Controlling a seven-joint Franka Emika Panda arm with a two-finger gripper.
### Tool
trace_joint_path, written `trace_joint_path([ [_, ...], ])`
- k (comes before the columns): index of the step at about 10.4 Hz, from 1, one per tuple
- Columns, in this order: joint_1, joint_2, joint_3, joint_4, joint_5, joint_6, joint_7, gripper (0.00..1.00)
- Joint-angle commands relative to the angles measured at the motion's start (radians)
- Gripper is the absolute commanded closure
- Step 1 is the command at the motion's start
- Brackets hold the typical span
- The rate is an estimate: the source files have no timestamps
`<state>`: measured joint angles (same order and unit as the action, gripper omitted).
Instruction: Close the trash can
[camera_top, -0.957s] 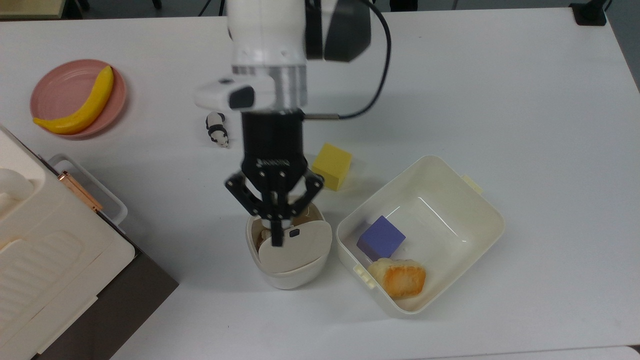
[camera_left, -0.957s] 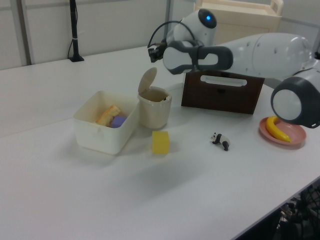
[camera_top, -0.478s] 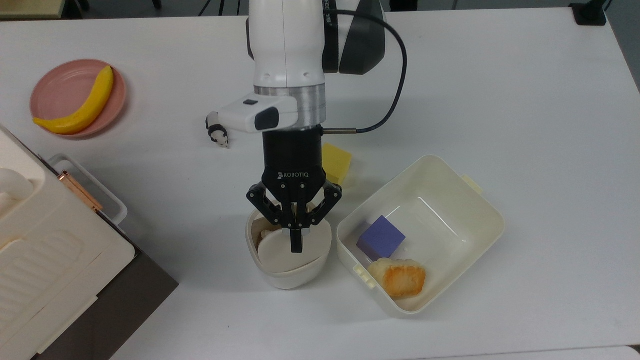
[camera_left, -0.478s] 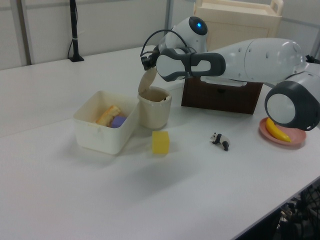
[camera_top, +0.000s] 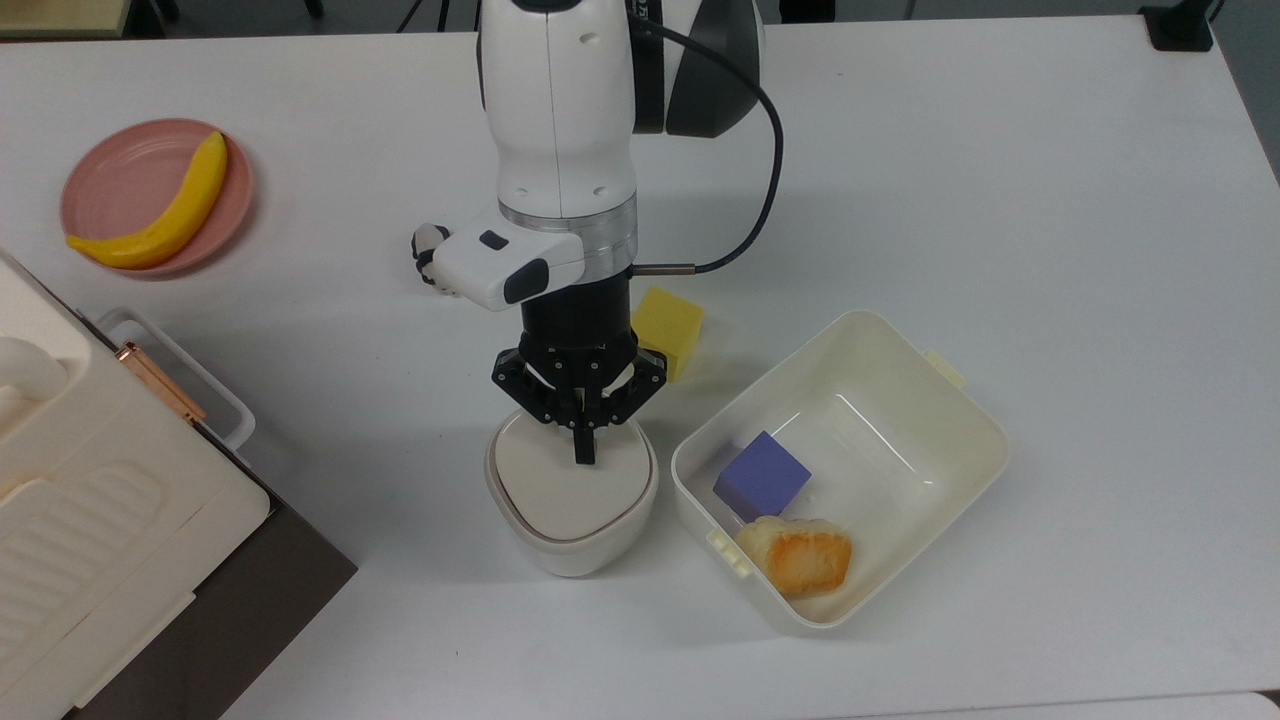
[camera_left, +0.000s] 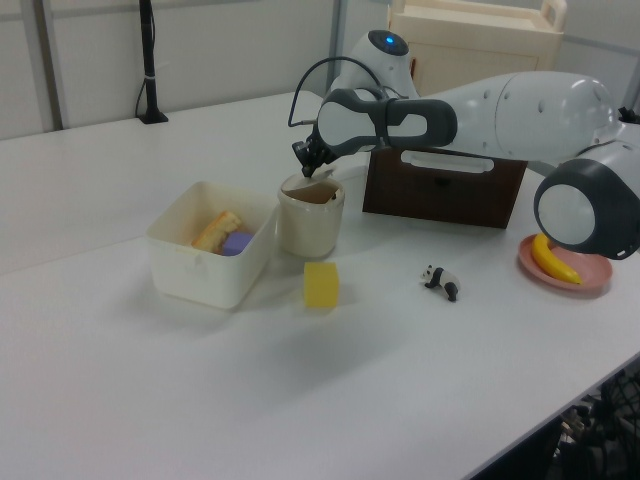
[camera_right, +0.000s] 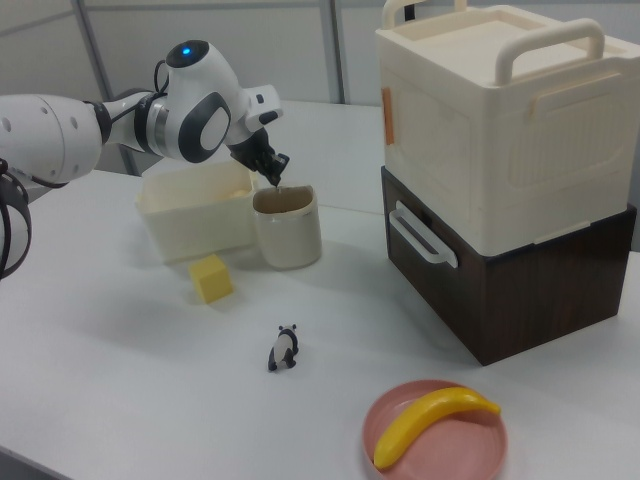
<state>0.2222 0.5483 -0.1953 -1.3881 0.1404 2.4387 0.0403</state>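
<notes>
The gripper (camera_top: 582, 452) points down with its two fingers pressed together, holding nothing. Its tip rests on the lid (camera_top: 570, 480) of the trash can (camera_top: 572, 545), near the lid's far edge in the top view. The lid is still tilted over the can, so the can is not yet shut. In the left view the gripper (camera_left: 312, 170) sits right on top of the trash can (camera_left: 310, 222), and in the right view the gripper (camera_right: 276, 180) touches the rim of the trash can (camera_right: 288, 235) too.

The trash can stands on the white bench (camera_top: 1000, 200). Just beside it, on the top view's right, is a big cream tub (camera_top: 960, 400) with no lid. Inside the tub are a purple block (camera_top: 762, 476) and a piece of bread (camera_top: 800, 556), touching each other. A yellow block (camera_top: 672, 322) lies near the can, partly behind the arm in the top view. A small toy panda (camera_right: 284, 348) lies on the bench farther away. A pink plate (camera_top: 120, 180) holds a banana (camera_top: 165, 210) at the top view's far left. A cream box (camera_right: 500, 120) sits on a dark brown box (camera_right: 520, 290).
</notes>
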Motion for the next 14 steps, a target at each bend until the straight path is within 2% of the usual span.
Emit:
trace_joint_path([
  [1,-0.006,-0.009,-0.007,-0.069,0.007,-0.04,-0.074,1.0],
  [5,0.002,0.012,-0.007,-0.121,-0.01,-0.035,-0.074,1.0],
  [6,0.002,-0.002,-0.007,-0.112,-0.004,-0.04,-0.066,1.0],
  [8,-0.003,-0.097,-0.006,-0.12,0.007,-0.085,-0.062,0.99],
  [9,-0.006,-0.14,-0.006,-0.114,0.008,-0.201,-0.044,0.77],
  [11,-0.001,-0.224,-0.009,-0.114,-0.007,-0.431,0.031,0.0],
  [14,0.009,-0.309,-0.004,-0.112,-0.111,-0.709,0.035,0.0],
])
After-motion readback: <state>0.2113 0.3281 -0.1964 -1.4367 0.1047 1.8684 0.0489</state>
